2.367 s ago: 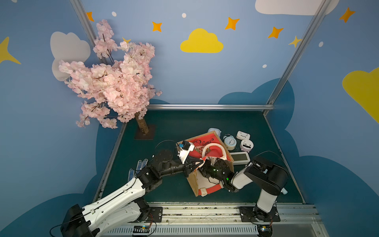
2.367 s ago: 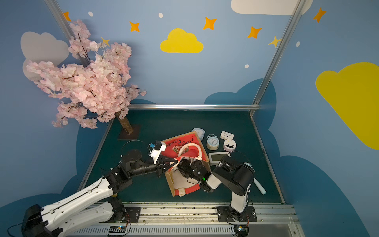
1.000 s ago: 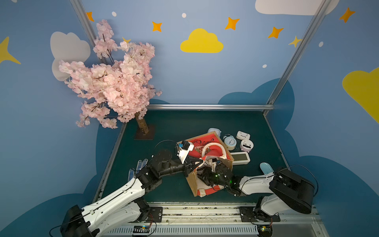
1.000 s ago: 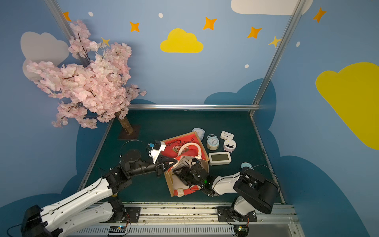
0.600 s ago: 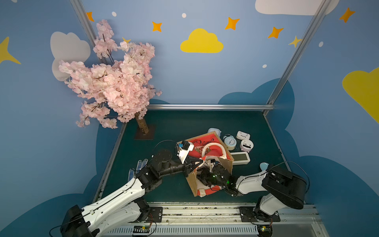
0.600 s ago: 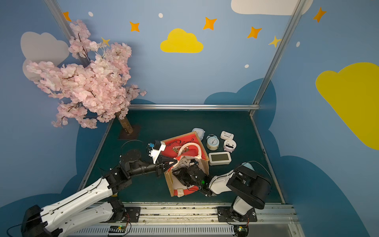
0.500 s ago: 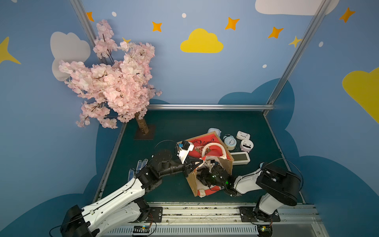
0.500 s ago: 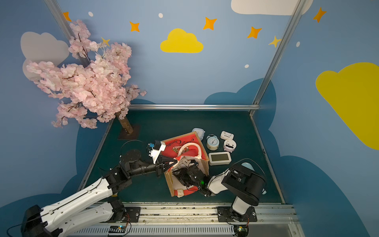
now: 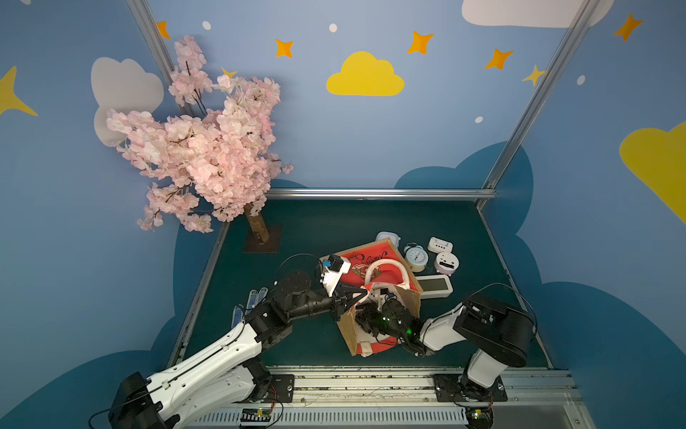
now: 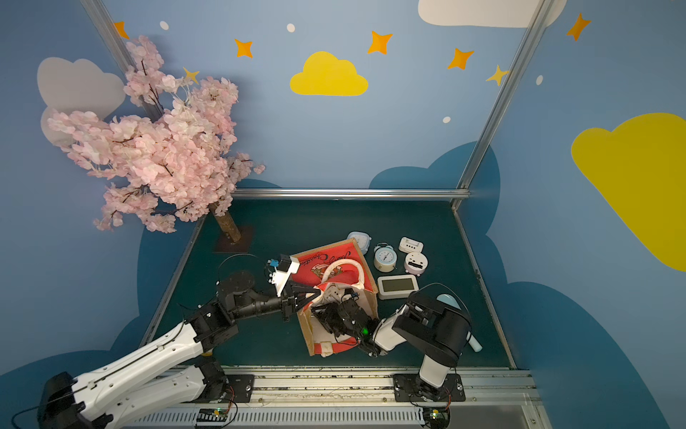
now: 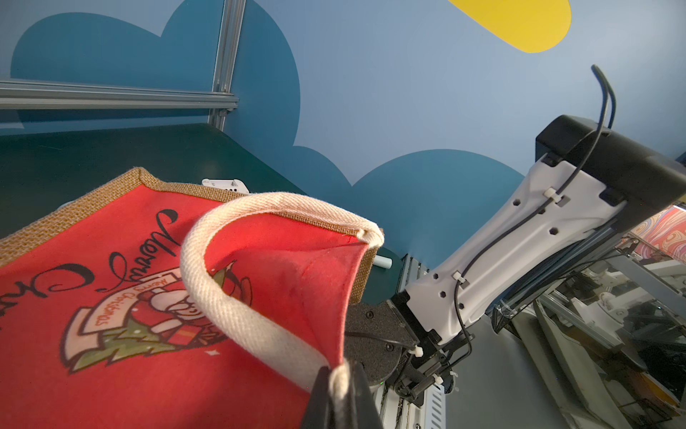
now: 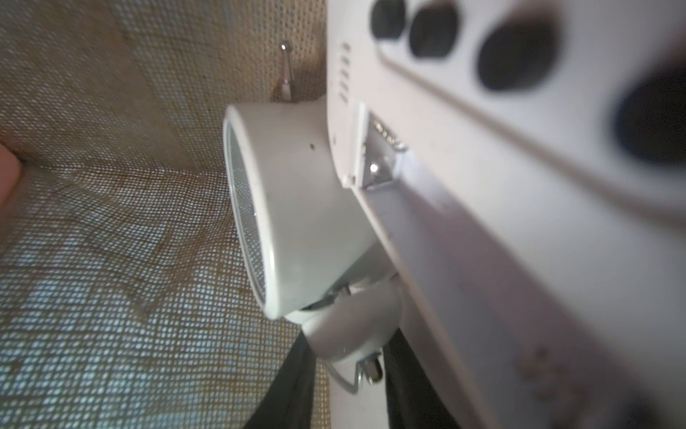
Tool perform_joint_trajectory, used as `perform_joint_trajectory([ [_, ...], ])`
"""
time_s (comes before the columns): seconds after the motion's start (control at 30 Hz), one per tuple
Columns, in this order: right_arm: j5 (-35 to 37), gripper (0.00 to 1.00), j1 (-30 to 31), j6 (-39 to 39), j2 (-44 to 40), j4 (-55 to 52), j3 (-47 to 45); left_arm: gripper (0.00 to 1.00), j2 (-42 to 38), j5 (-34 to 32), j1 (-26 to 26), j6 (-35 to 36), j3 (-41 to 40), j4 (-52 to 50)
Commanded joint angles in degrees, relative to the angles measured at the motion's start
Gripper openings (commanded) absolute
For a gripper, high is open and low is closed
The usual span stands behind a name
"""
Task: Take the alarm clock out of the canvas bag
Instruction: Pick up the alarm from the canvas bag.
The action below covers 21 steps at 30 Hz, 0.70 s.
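The left tool (image 11: 339, 386) pinches the handle (image 11: 222, 297) of the bag (image 11: 92, 241); inside it the right tool (image 12: 349, 356), part open, straddles a bell (image 12: 345, 330) of the clock (image 12: 297, 208), contact unclear: treat it as light, rigid, slick, and grip the round body.

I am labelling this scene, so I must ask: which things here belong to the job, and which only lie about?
Job:
- canvas bag
- its rope handle, pinched by the left pincer
- white alarm clock inside the bag
- right pincer, either side of that clock's bell

Lying about:
- blue bell clock
- flat white clock
- round white clock
- blossom tree
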Motion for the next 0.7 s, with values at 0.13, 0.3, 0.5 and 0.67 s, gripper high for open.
perform_joint_trajectory([
  [0.13, 1.3, 0.22, 0.4, 0.9, 3.1, 5.9, -0.1, 0.10, -1.1, 0.0, 0.2, 0.2, 1.0, 2.9],
  [0.3, 2.5, 0.17, 0.4, 1.3, 3.0, 6.4, -0.9, 0.10, -1.5, -0.2, 0.2, 0.2, 1.0, 2.5],
  [0.5, 3.6, 0.07, 0.1, 1.1, 0.4, 5.1, -2.5, 0.10, -1.6, -0.4, 0.2, 0.2, 0.9, 2.4],
  [0.67, 4.0, 0.00, -0.3, 0.7, -3.3, 1.2, -3.3, 0.10, -1.7, -0.5, 0.2, 0.3, 0.8, 2.4],
])
